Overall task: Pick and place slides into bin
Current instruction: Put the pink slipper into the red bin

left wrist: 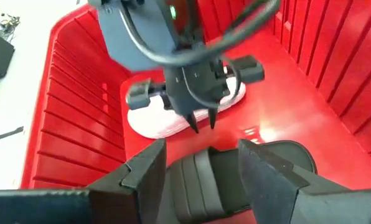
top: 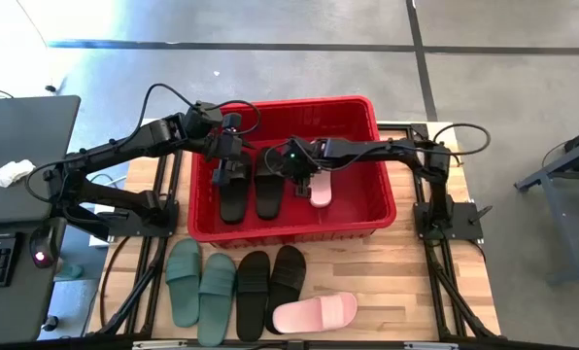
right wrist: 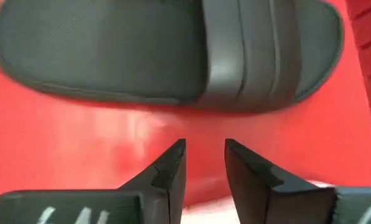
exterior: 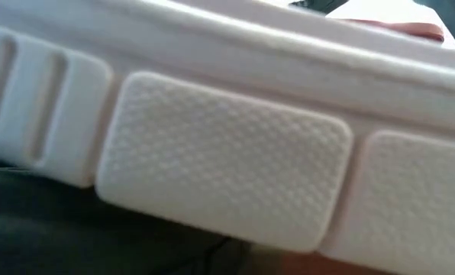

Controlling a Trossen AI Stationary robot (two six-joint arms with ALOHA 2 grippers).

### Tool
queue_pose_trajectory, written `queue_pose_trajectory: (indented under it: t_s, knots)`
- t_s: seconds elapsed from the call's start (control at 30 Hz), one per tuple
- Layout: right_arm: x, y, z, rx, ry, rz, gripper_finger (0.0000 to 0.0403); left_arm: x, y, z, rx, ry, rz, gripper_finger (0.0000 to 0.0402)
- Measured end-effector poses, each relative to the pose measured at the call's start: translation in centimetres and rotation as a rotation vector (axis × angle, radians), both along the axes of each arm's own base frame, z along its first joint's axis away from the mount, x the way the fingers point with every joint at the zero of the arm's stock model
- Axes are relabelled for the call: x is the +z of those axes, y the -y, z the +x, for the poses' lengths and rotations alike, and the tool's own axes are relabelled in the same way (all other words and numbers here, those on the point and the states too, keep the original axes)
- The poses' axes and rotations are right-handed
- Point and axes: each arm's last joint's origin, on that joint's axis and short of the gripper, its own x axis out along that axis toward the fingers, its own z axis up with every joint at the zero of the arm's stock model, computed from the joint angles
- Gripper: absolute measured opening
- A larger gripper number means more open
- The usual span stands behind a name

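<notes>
Working left to right across the table. My left gripper (top: 233,167) is hanging inside the red bin (top: 382,209), over the strap of a black slide (left wrist: 204,183); its fingers (left wrist: 145,174) are standing wide apart and gripping nothing, so I judge this one released and lying where it belongs. Two black slides (top: 233,199) are lying side by side on the bin floor, toes the same way, likely packed tight to leave room for more abreast. Next along, my right gripper (top: 304,183) is hovering low between the second black slide (right wrist: 173,56) and a pink slide (top: 321,190), which is lying just beside it in the bin; its fingers (right wrist: 170,168) are parted narrowly, with bare red floor showing in the gap, so it is holding nothing. On the wooden table (top: 416,292) in front of the bin, five slides are waiting: the green pair (top: 200,282), a black pair (top: 270,277), then the other pink slide (top: 314,313) lying crosswise.
</notes>
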Motion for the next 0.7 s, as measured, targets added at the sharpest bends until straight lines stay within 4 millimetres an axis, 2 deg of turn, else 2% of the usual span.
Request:
queue_pose_trajectory:
  t_s: [0.07,0.13,0.37,0.57,0.7]
  knots:
    - [1.3,-0.1,-0.5,-0.021,0.018,0.012,0.0098,0.0,0.0,0.0,0.0,0.0,0.0,0.0182]
    - [3.5,-0.3,-1.1,-0.043,0.037,0.025,0.0098,0.0,0.0,0.0,0.0,0.0,0.0,0.0182]
    - [14.2,-1.0,-3.8,-0.191,0.244,0.079,0.0098,0.0,0.0,0.0,0.0,0.0,0.0,0.0182]
    - [23.1,-2.9,-7.3,-0.32,0.485,0.458,0.0098,0.0,0.1,0.0,-0.027,0.012,-0.02,0.0182]
    - [26.8,-6.0,-8.9,-0.25,0.545,0.674,0.0098,0.0,0.2,0.1,-0.057,0.026,-0.041,0.0182]
